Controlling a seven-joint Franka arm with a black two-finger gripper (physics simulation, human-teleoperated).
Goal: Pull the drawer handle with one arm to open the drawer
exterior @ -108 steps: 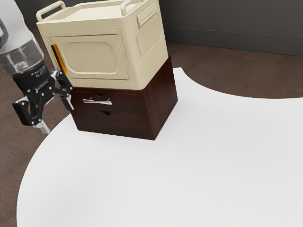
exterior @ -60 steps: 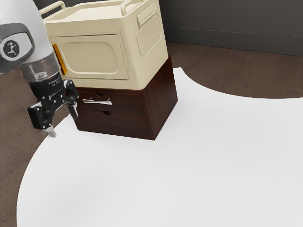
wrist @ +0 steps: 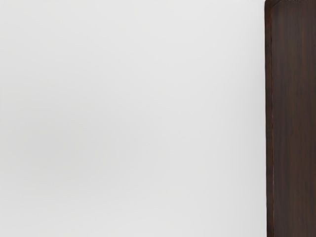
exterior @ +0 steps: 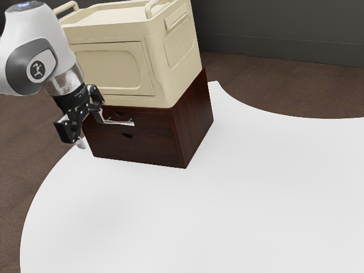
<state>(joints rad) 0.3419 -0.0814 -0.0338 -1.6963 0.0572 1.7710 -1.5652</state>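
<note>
Beneath and around the cabinet [exterior: 194, 116] spreads our white desk [exterior: 216, 210], the broadest of the things near us. On top of the cabinet sits the big cream box [exterior: 108, 67], with raised rails along its upper rim. The cabinet itself is dark reddish wood with two drawers, one above the other, both flush in its front. Our arm [exterior: 34, 60] leans in at the cabinet's end toward the exterior view's left, and our gripper [exterior: 92, 132] hangs at a tilt by the cabinet's front. We have its jaws spread wide, with nothing pinched between them; one tip is close by the near end of the handle, the other lower, near the cabinet's bottom corner. We cannot tell whether the upper tip touches metal. The wrist view has us looking at pale desk beside the cabinet's dark wood. Smallest is the slim silver handle [exterior: 125, 123], fixed across the cabinet's upper drawer.
</note>
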